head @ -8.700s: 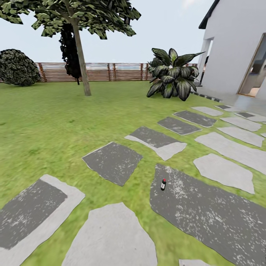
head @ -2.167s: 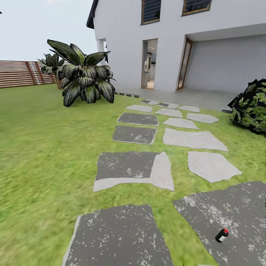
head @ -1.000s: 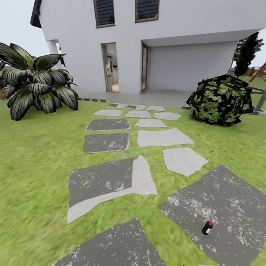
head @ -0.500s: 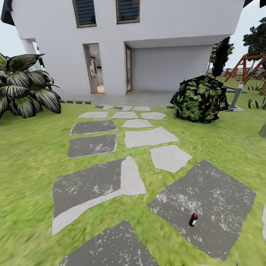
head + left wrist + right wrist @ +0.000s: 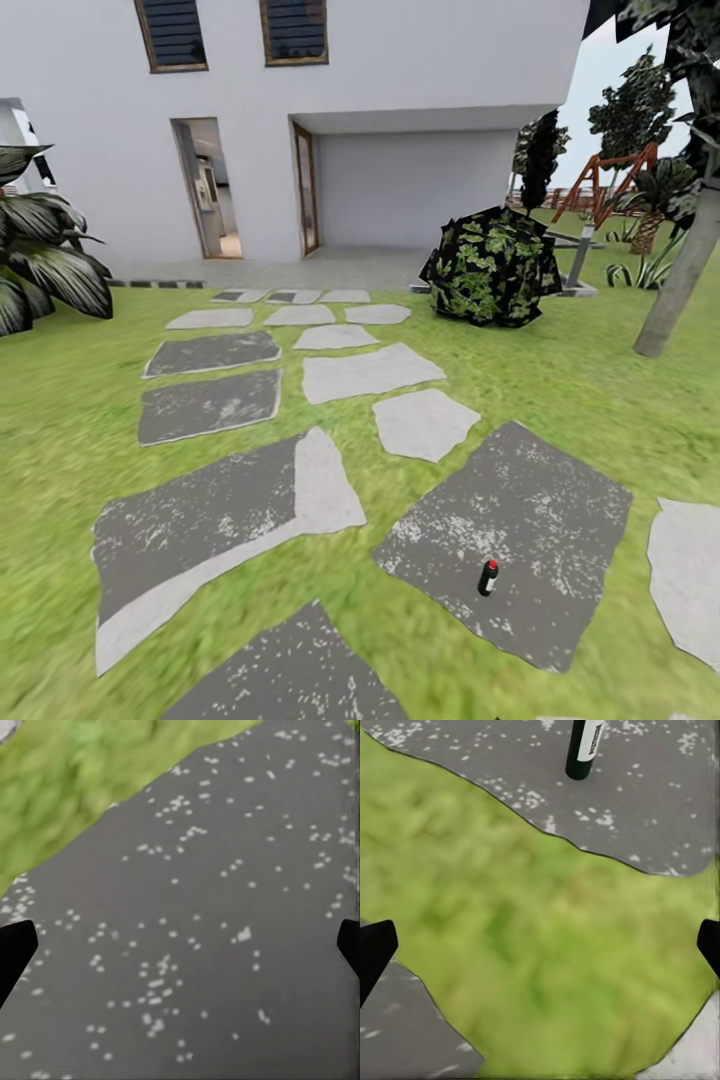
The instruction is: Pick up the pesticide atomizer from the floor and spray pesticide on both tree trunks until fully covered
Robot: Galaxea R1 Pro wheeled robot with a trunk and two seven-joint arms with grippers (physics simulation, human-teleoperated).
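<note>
Standing upright near the near edge of a dark speckled paving slab [image 5: 520, 520], the pesticide atomizer [image 5: 487, 577] shows its red cap and black body; the right wrist view catches its lower body [image 5: 585, 748] just beyond a strip of grass [image 5: 532, 945]. A tree trunk [image 5: 680, 285] leans on the lawn's right side. Both the left gripper [image 5: 180, 945] and right gripper [image 5: 540, 945] are spread wide, holding nothing.

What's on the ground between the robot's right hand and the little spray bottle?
In the right wrist view, a strip of green grass lies between the right gripper and the spray bottle, which stands on a dark speckled paving stone.
</note>
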